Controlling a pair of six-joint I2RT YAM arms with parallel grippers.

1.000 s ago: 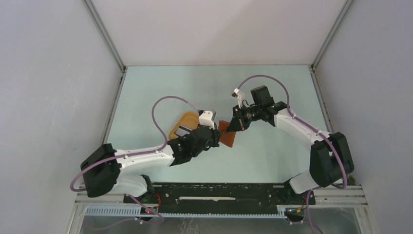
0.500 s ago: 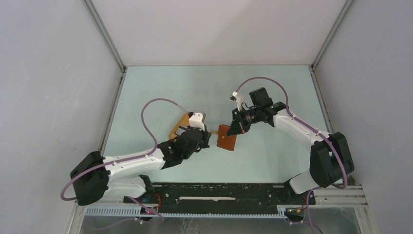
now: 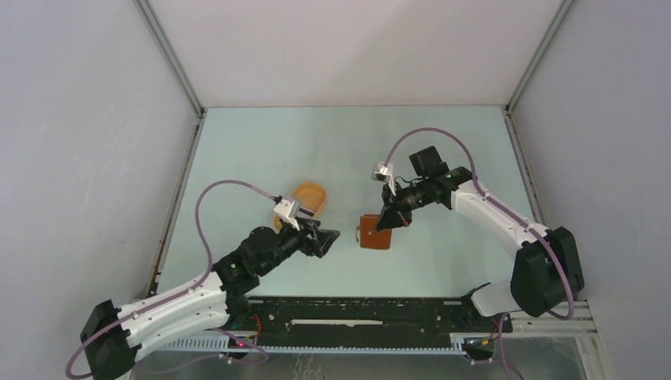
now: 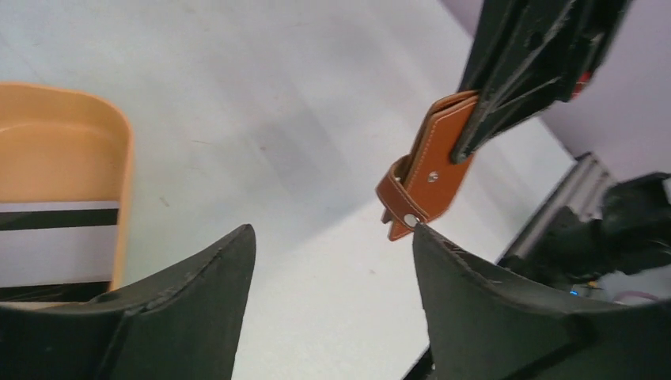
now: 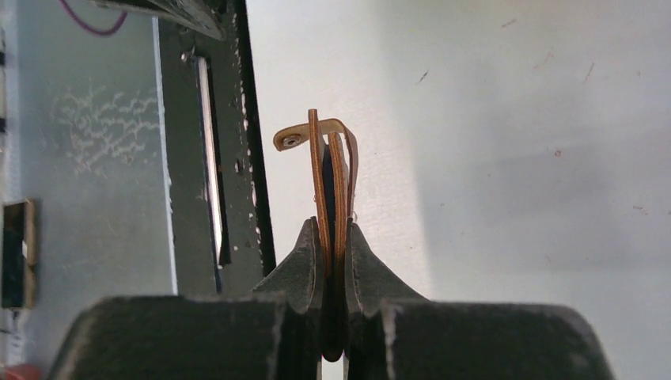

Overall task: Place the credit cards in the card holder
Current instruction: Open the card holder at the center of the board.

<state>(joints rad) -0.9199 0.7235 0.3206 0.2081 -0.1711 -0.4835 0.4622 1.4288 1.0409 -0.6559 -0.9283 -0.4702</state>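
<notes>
From above we see a pale green table (image 3: pixel 316 142) boxed in by grey walls (image 3: pixel 79 158). The left gripper (image 3: pixel 329 239) stands wide open near the orange tray (image 3: pixel 307 195), and the right gripper (image 3: pixel 388 221) pinches the brown card holder (image 3: pixel 375 236) near the table's middle. At the left wrist, a striped credit card (image 4: pixel 55 237) lies in the tray. At the right wrist, the fingers (image 5: pixel 297 273) clamp the folded holder edge-on.
</notes>
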